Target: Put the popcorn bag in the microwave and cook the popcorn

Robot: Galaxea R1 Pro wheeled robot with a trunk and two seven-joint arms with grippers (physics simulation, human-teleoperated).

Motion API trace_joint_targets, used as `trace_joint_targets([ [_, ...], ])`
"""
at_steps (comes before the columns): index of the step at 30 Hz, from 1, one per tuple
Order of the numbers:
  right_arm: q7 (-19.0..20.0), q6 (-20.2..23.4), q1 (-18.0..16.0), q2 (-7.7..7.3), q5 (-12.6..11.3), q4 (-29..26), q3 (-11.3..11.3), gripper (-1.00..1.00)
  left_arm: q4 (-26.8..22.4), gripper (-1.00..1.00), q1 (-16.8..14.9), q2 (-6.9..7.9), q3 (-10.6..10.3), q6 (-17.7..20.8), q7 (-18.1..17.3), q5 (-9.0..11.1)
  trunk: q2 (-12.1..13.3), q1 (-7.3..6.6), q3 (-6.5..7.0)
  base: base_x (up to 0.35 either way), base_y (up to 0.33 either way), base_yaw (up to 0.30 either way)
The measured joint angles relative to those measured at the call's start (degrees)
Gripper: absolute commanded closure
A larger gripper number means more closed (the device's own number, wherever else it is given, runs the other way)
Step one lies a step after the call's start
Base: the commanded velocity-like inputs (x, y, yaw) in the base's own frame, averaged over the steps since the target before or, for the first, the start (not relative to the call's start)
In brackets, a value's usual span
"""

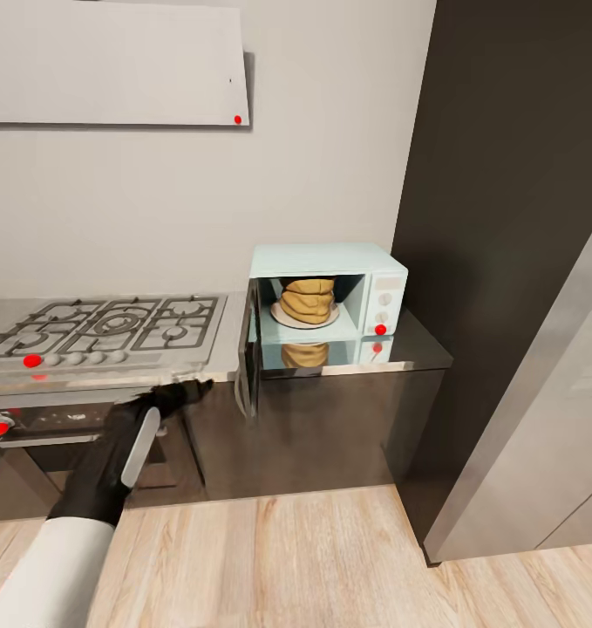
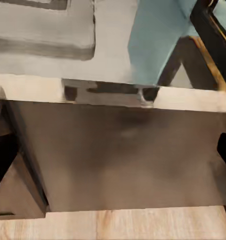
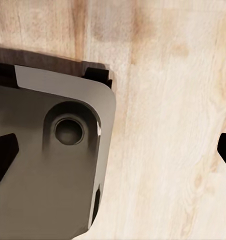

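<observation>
On the steel worktop [image 1: 422,353] we see the microwave [image 1: 329,292], door open, holding the popcorn bag [image 1: 308,299] on its plate. Left hand [image 1: 193,389], at 7 o'clock from the microwave: empty.

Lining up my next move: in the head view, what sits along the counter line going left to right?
Gas hob → left gripper → open microwave door → popcorn bag inside the microwave → microwave knobs → dark tall cabinet.
</observation>
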Motion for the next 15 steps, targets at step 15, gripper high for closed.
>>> trace_joint_targets([
  [15,0.9,0.0,0.0,-0.23,-0.1,0.0,-0.1,-1.00,-10.4,-1.00,-2.9,1.74,-0.3,9.1,-21.8,1.9,0.0,0.00,-0.01,0.000,0.000,0.000],
])
